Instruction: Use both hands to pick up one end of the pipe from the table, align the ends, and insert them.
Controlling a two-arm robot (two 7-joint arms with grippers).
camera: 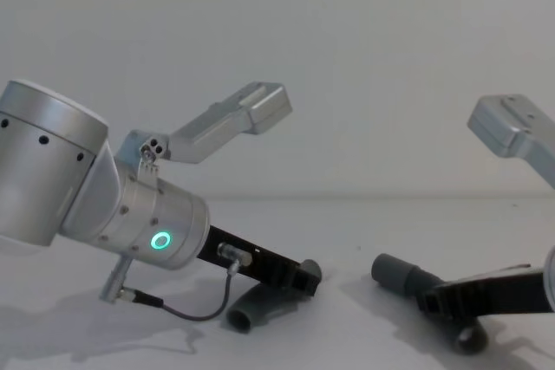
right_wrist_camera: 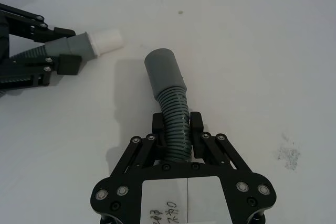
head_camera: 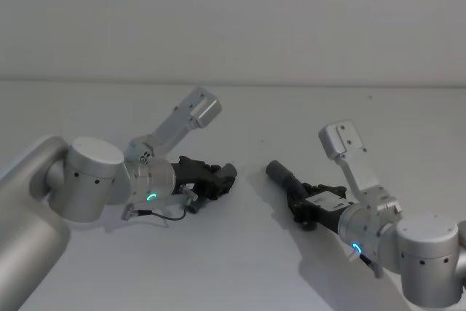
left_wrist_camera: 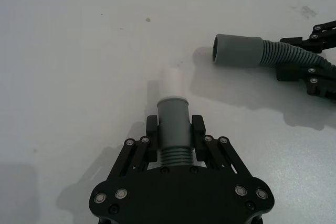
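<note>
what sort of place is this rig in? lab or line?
Probably a lab test bench: plain off-white table, blank wall behind, left claw shut on the white-tipped hose piece, right claw shut on the grey-cuffed hose piece.

Bare table (head_camera: 247,242) lies open between the white spigot (left_wrist_camera: 171,81) and the grey sleeve (left_wrist_camera: 237,51), a free lane; the left gripper (left_wrist_camera: 175,129) clamped round the spigot hose (left_wrist_camera: 173,109) and the right gripper (right_wrist_camera: 177,128) clamped round the sleeve hose (right_wrist_camera: 172,103) wall off the 2 outer sides
</note>
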